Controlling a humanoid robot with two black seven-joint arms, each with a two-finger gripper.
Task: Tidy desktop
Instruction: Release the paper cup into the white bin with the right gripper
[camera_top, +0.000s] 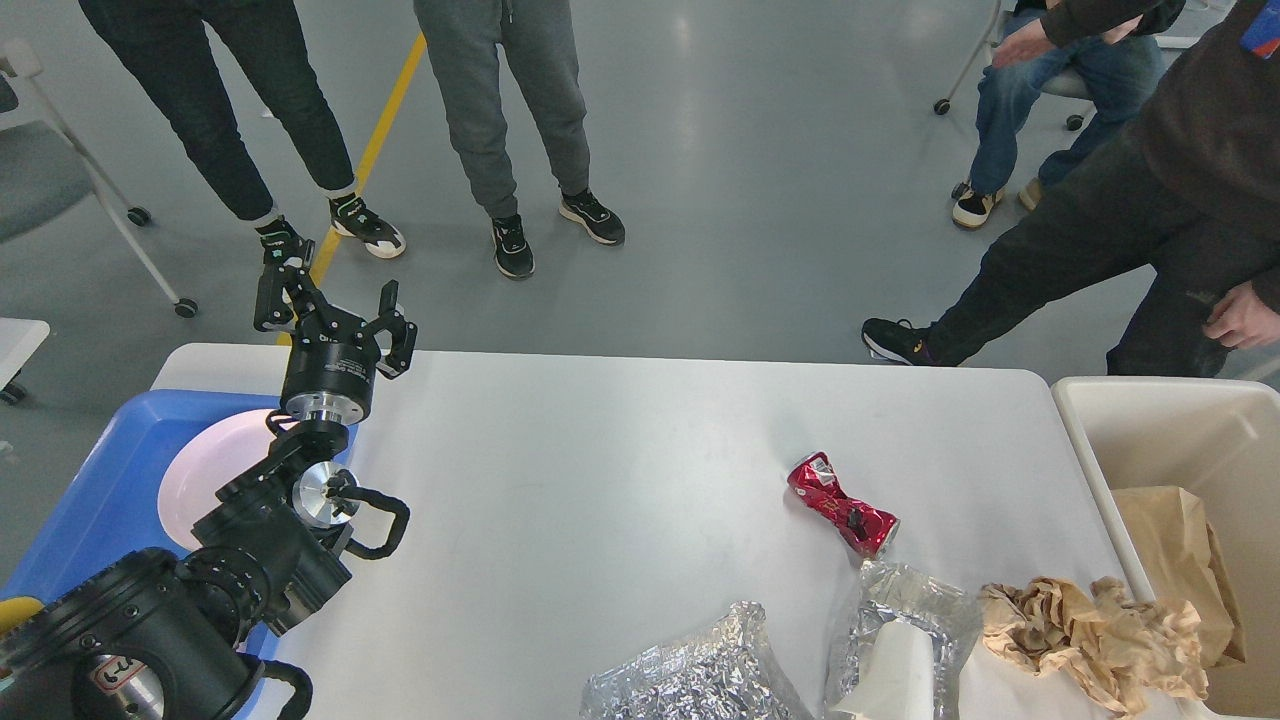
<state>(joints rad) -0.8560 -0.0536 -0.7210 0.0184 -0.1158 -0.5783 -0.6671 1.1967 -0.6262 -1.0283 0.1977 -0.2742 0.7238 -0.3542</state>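
Crumpled foil (690, 680) and brown paper (1095, 640) sit at the worktop (600, 470)'s near edge, perhaps overhanging; a careless reach could knock them off. The crushed can (843, 505) may roll. Farther, left pincer (335, 310) hangs spread, empty.

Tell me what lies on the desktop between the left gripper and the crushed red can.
Nothing: in the head view, bare desktop separates the left gripper from the crushed red can.
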